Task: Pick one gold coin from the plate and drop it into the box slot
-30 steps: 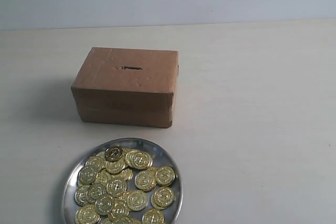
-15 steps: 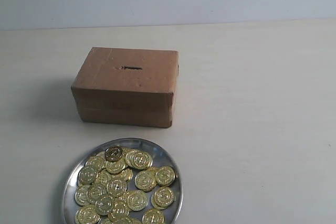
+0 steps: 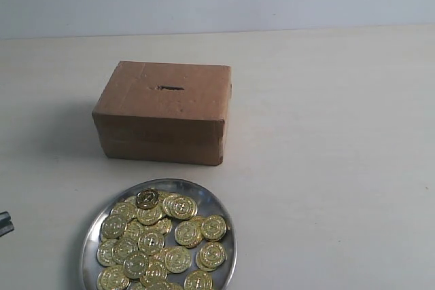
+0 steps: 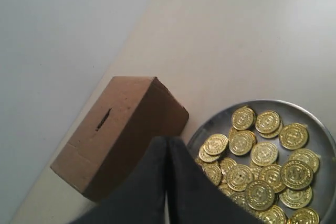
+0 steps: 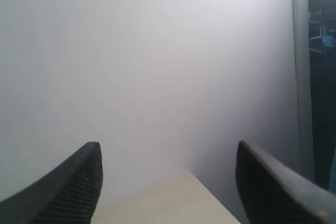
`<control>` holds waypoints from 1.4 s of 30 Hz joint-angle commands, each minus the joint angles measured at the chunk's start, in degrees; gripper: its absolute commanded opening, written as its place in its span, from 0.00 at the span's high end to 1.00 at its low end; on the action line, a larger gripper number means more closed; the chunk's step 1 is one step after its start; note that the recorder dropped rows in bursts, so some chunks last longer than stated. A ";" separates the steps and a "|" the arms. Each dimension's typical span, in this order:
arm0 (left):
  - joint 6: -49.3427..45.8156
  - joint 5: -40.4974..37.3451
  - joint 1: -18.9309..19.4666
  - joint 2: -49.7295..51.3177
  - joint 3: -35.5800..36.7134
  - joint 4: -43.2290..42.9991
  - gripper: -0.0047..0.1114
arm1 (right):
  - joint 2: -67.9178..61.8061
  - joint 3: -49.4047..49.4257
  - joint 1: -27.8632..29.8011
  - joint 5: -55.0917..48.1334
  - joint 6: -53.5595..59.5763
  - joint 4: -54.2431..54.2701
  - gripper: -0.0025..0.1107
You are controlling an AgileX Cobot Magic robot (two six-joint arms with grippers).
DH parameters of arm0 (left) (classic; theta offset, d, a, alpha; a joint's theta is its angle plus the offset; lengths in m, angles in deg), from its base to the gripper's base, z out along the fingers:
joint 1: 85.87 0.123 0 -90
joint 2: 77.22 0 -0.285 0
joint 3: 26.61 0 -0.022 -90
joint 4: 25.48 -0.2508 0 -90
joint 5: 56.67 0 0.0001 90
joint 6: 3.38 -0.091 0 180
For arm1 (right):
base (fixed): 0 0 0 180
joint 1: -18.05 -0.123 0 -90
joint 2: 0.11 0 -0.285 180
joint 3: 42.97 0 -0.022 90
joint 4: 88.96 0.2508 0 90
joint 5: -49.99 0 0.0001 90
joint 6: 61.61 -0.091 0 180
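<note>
1. The round silver metal plate (image 3: pixel 207 200) is polished, its bare rim mirror-bright.
2. The heaped round gold coins (image 3: pixel 151 241) are glossy and embossed, metal-looking.
3. The rectangular brown cardboard box (image 3: pixel 163 110) is matt, paper-faced and faintly pitted on top.
4. The cream tabletop (image 3: pixel 326 134) looks smooth and matt.
5. The left gripper (image 4: pixel 167 141) shows smooth, dull black fingers (image 4: pixel 142 192); the right gripper (image 5: pixel 167 150) has dark fingers (image 5: pixel 73 182) with a finely ribbed, matt face.

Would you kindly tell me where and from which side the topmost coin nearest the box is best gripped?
Grip the coin by its thin rim, pinching opposite edges, coming from straight above. It lies on top of other coins at the box side of the plate, so its edge looks exposed, while a sideways approach would likely strike the plate's raised rim. The left hand is closest.
</note>
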 commanded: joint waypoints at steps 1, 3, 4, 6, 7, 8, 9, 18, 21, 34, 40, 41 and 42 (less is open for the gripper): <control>0.12 0.02 -0.07 -0.41 1.09 0.20 0.96 | 4.40 -0.01 0.35 0.55 -0.03 -0.46 0.38; 0.12 0.02 -0.07 -0.41 1.09 0.20 0.96 | 5.72 -0.01 0.35 0.44 -0.03 0.53 0.38; 0.12 0.02 -0.07 -0.41 1.09 0.20 0.96 | 6.08 -0.01 0.35 0.44 -0.03 1.01 0.38; 0.12 0.02 -0.07 -0.41 1.09 0.20 0.96 | 6.70 -0.01 0.35 0.17 -0.03 1.69 0.38; 0.12 0.02 -0.07 -0.41 1.24 0.20 0.96 | 6.70 -0.01 0.35 0.16 -0.03 2.45 0.38; 0.12 0.02 -0.07 -0.56 1.72 0.20 0.96 | 6.55 1.46 0.35 0.71 -0.03 5.81 0.38; 0.12 0.02 -0.07 -0.97 2.02 0.20 0.96 | 6.55 2.75 0.35 1.66 -0.03 9.02 0.38; 0.12 0.02 -0.07 -8.11 1.65 1.59 0.96 | 13.22 28.29 12.97 41.83 -0.03 29.36 0.38; 0.12 0.02 -0.07 -8.96 1.65 1.50 0.96 | 12.97 35.19 16.29 49.85 -0.03 28.99 0.38; 0.12 19.80 -0.07 -12.38 1.65 1.38 0.96 | 15.00 55.93 18.54 51.97 -0.03 20.40 0.38; 0.12 40.94 1.82 -12.38 1.65 -1.75 0.96 | 15.00 64.08 18.54 54.36 -0.03 20.51 0.38; 0.12 43.00 2.51 -12.38 1.65 -3.90 0.96 | 15.00 64.95 18.54 54.36 -0.03 20.51 0.38; 0.12 43.99 3.23 -12.38 1.65 -6.58 0.96 | 15.00 66.02 18.54 54.36 -0.03 20.51 0.38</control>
